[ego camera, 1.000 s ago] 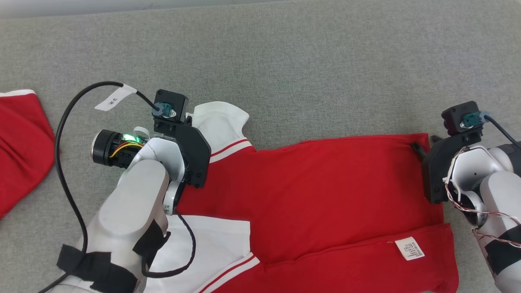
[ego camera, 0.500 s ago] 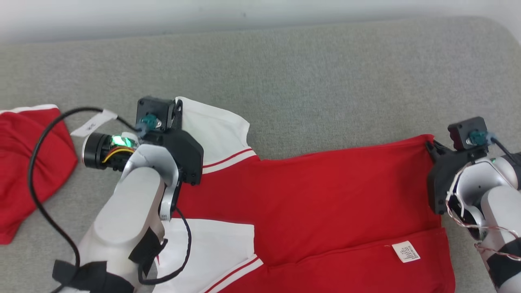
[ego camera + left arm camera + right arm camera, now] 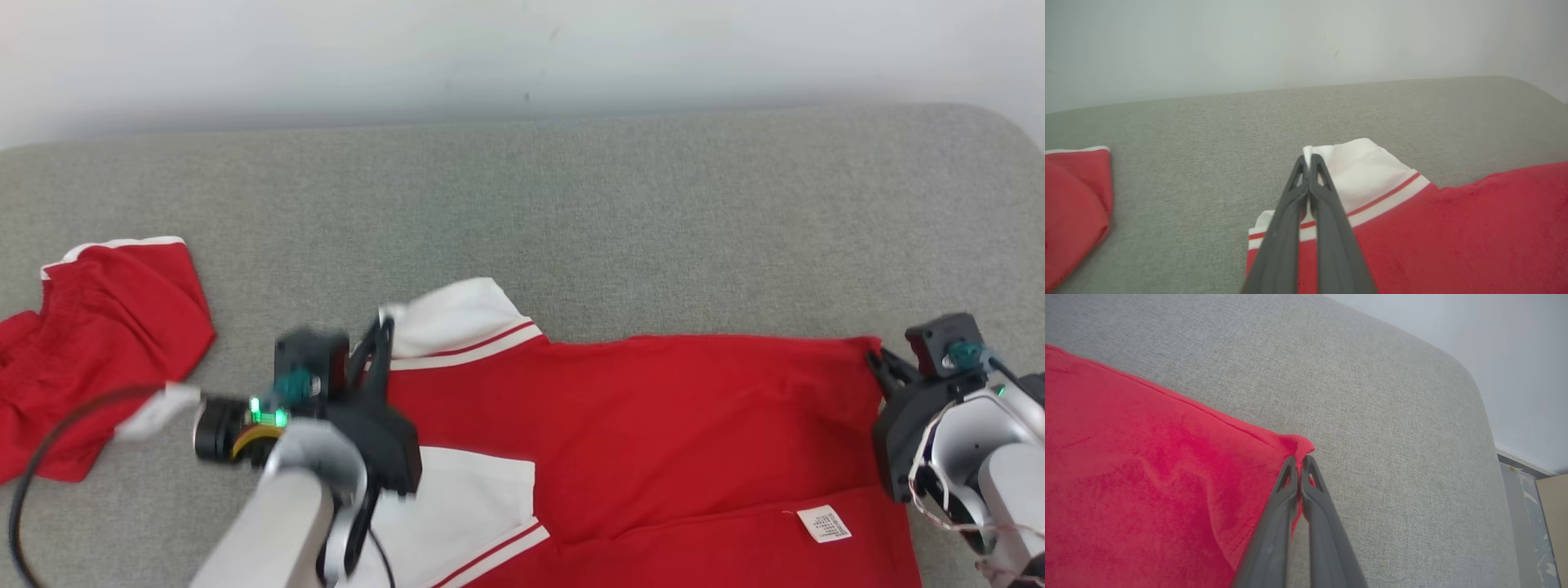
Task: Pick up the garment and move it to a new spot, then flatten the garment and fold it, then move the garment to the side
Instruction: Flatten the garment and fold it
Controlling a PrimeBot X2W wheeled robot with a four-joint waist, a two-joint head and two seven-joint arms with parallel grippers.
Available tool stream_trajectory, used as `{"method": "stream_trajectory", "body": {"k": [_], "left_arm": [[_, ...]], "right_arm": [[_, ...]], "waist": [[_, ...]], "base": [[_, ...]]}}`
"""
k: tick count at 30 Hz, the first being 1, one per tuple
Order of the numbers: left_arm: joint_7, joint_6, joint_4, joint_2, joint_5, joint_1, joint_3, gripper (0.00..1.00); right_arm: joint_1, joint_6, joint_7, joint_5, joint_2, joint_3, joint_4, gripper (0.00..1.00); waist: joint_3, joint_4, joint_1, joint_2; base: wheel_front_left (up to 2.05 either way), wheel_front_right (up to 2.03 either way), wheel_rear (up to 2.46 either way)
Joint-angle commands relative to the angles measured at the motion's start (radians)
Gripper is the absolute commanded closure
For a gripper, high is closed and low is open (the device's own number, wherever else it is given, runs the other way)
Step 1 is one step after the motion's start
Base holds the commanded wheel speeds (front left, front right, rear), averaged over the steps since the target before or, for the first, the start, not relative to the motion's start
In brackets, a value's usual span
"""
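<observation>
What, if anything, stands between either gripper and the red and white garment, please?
Nothing visible does. The left gripper is shut on the white sleeve of the garment, and the right gripper is shut on its red corner. A second red garment lies apart on the grey surface to the left.

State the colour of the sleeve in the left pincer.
The sleeve is white with a red stripe; clearest in left wrist view.

care tag (image 3: 824, 523) on garment (image 3: 653, 425): fine print, too small to read
cable tag (image 3: 155, 411): blurred, unreadable
</observation>
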Motion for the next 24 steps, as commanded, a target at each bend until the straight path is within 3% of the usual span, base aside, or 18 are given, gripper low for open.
{"method": "stream_trajectory", "body": {"k": [1, 12, 24], "left_arm": [[0.015, 0.015, -0.065, 0.017, -0.005, 0.059, -0.003, 1.0], [0.156, 0.126, -0.447, 0.093, -0.084, 0.388, 0.015, 1.0], [0.232, 0.207, -0.632, 0.116, -0.137, 0.615, -0.002, 1.0]], "right_arm": [[0.027, -0.002, -0.002, 0.009, -0.015, 0.009, -0.014, 1.0], [0.107, -0.002, 0.033, 0.021, -0.1, 0.091, -0.081, 1.0], [0.187, -0.002, 0.12, 0.085, -0.195, 0.172, -0.131, 1.0]], "waist": [[-0.02, 0.008, 0.0001, 0.0001], [-0.096, 0.0, 0.0001, 0.0001], [-0.191, -0.001, 0.0001, 0.0001]], "base": [[0.0, 0.0, 0.0], [0.0, 0.0, 0.0], [0.0, 0.0, 0.0]]}}
